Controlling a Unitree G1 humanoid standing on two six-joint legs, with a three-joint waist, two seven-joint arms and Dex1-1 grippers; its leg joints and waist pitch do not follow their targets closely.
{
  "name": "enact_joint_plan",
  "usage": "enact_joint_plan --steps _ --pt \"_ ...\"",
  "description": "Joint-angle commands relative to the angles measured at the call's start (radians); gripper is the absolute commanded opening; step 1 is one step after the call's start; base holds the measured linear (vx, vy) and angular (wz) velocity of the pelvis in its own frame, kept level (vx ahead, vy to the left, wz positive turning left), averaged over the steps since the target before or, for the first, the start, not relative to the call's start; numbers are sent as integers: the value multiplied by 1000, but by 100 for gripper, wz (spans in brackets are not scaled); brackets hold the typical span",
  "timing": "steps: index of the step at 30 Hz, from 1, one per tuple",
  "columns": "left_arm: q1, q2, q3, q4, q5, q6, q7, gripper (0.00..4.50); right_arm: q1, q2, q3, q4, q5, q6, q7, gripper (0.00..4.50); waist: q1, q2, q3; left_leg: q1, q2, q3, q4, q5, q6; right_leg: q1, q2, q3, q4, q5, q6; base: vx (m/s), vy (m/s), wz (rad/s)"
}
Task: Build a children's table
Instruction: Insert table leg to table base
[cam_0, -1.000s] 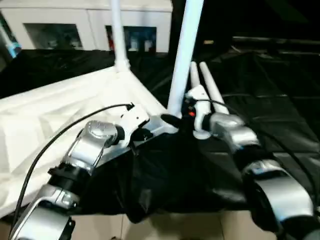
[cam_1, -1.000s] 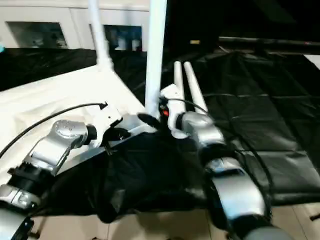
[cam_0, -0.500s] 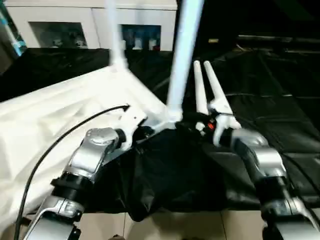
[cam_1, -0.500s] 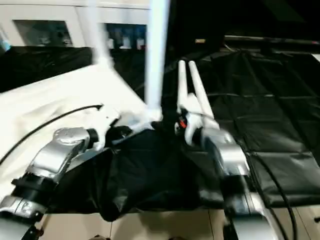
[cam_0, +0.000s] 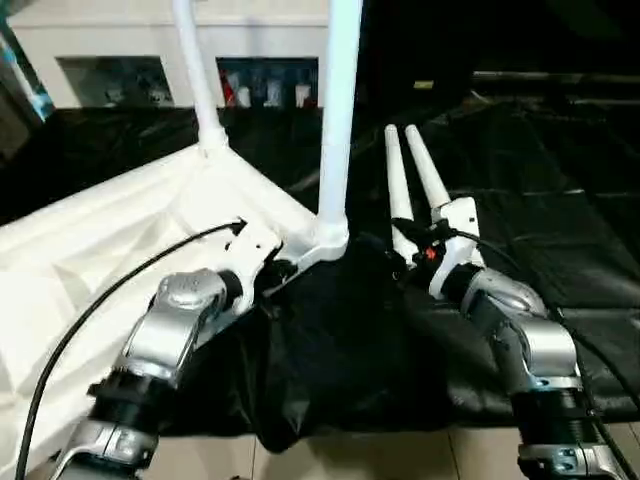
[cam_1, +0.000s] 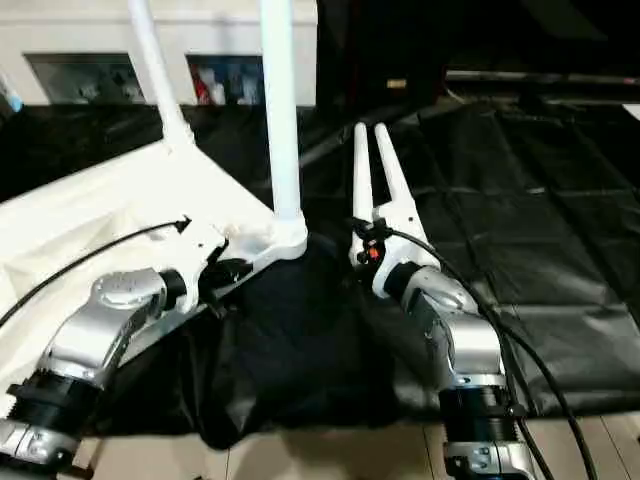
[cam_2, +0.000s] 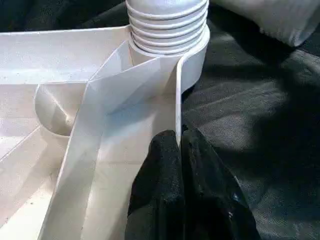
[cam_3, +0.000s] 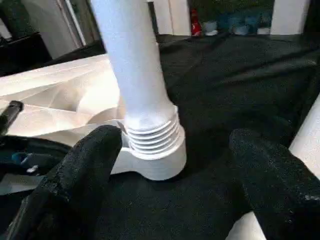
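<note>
No writing, label, brand or number can be read here — the small items behind the far cabinets' (cam_0: 170, 45) glass fronts stay illegible.

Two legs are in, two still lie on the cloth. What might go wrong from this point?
The near leg stands free with the right claw open beside its ribbed base; if it is not fully seated it may lean or pop out. The left claw pinches only the thin tabletop rim, so that could slip. The right arm could nudge the loose legs.
</note>
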Motion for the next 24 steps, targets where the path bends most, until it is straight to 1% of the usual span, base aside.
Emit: enact_joint_plan --steps 1,2,3,4,5,6,7,8,9,10,11,12,13,14,15,16,17,18,19,20,21,22,23,24 --pt "-10 -1 22 -66 -22 -14 22 0 1 15 21 -20 -2 6 -10 391 16 9 -96 -68 -41 0 -18 -20 306 141 -79 -6 -87 -280 -188 114 9 59" --pt "-10 -1 22 -66 -22 -14 22 0 1 15 22 -19 -2 6 -10 391 9 13 -98 -65 -40 -9 -14 21 327 143 -71 -20 -84 -251 -189 114 9 59" --pt "-9 -1 23 -66 -22 -13 23 0 2 15 27 -17 -2 3 -9 391 0 25 -98 -59 -46 -23 -9 106 367 153 -47 -45 -78 -188 -179 123 12 65" --pt "-9 -1 24 -66 -22 -13 24 0 2 16 33 -14 -4 0 -5 391 -7 24 -96 -49 -49 -34 -9 141 389 152 -31 -55 -73 -161 -170 146 11 57" --pt "-6 0 25 -67 -22 -13 25 0 4 16 49 -8 -10 -8 2 391 -17 29 -99 -8 -54 -64 -8 227 443 142 1 -68 -54 -114 -153 146 11 57" --pt "-3 1 26 -68 -21 -13 25 0 5 17 57 -6 -14 -11 4 391 -39 38 -99 72 -41 -128 -16 284 538 90 40 -74 -9 -131 -119 173 -14 55" --pt "-3 1 26 -68 -21 -13 25 0 5 17 57 -6 -14 -11 4 391 -66 38 -103 122 -24 -187 -18 328 612 39 55 -67 34 -169 -85 175 -56 55" --pt "3 5 27 -73 -20 -11 25 0 9 16 74 -8 -18 -14 12 391 -87 34 -106 206 47 -290 -23 383 716 -66 36 -13 117 -278 -25 175 -56 55" --pt "4 6 27 -75 -19 -11 25 0 11 15 78 -9 -20 -15 13 391 -94 19 -103 204 55 -344 -34 532 734 -109 3 51 156 -264 30 138 -136 40" --pt "8 8 27 -78 -18 -10 25 0 13 12 87 -11 -24 -22 15 391 -100 9 -101 197 42 -360 -37 546 683 -120 -17 94 155 -231 49 24 -201 21" --pt "12 10 26 -82 -17 -14 24 0 14 17 83 -11 -15 -11 10 391 -102 -25 -100 175 -31 -275 -1 362 417 -87 -52 180 72 -100 25 24 -201 21" --pt "18 10 23 -87 -21 -23 20 0 13 21 73 -11 -6 -1 1 391 -31 -102 -81 -42 -198 -128 88 20 276 162 -45 274 -5 141 57 -29 -181 30" --pt "19 11 20 -88 -20 -25 18 0 13 20 70 -11 -3 -1 1 391 5 -78 -103 -103 -209 -92 149 -53 264 217 -65 299 8 404 76 110 -95 53" --pt "19 12 18 -88 -20 -26 16 0 13 20 69 -12 -2 -1 1 391 9 -84 -90 -108 -184 -65 157 17 165 168 -35 256 51 916 162 110 -95 53" --pt "20 13 13 -87 -21 -29 9 0 14 16 67 -13 1 -5 2 391 25 -77 -92 -98 -183 -39 120 140 106 149 -3 200 90 1303 205 100 -9 35" --pt "20 13 13 -87 -21 -29 9 0 14 16 67 -13 1 -5 2 391 34 -62 -100 -98 -177 -33 94 207 117 142 7 177 105 1409 231 -101 56 1" --pt "19 13 12 -85 -24 -32 5 0 13 13 67 -12 3 -5 0 391 36 -9 -112 -107 -123 -48 45 285 188 133 -3 159 121 1356 273 -101 56 1" --pt "18 15 10 -72 -32 -46 -17 0 14 1 63 -17 13 1 0 391 4 57 -128 -39 38 -131 49 414 370 44 -39 105 161 969 307 -166 78 -3" --pt "20 21 5 -70 -36 -56 -36 0 16 -7 62 -21 16 3 4 391 -36 62 -131 45 177 -250 57 615 549 -68 -69 122 238 525 290 -108 26 -14" --pt "22 25 0 -69 -40 -63 -54 0 17 -13 62 -25 19 4 10 391 -59 35 -123 106 182 -297 101 1100 572 -147 -121 218 187 154 165 -108 26 -14" --pt "25 30 -7 -70 -45 -71 -77 0 18 -22 60 -28 23 2 19 391 -32 9 -98 -28 18 -176 60 921 363 -67 -68 205 103 275 95 -176 163 -16" --pt "26 31 -9 -71 -47 -73 -82 0 18 -24 59 -29 24 2 21 391 -8 2 -89 -88 -75 -105 17 659 272 -19 -27 165 45 302 78 -271 318 7" --pt "30 38 -22 -74 -45 -88 -106 0 19 -33 51 -31 39 7 40 391 -4 -11 -87 -72 -97 -79 37 66 179 -27 -72 160 -2 49 18 -271 318 7" --pt "35 53 -47 -75 -41 -124 -152 0 19 -55 46 -32 51 -2 79 391 0 -9 -82 -71 -57 -84 12 -188 89 6 -115 147 -13 -216 -86 -200 190 -2"
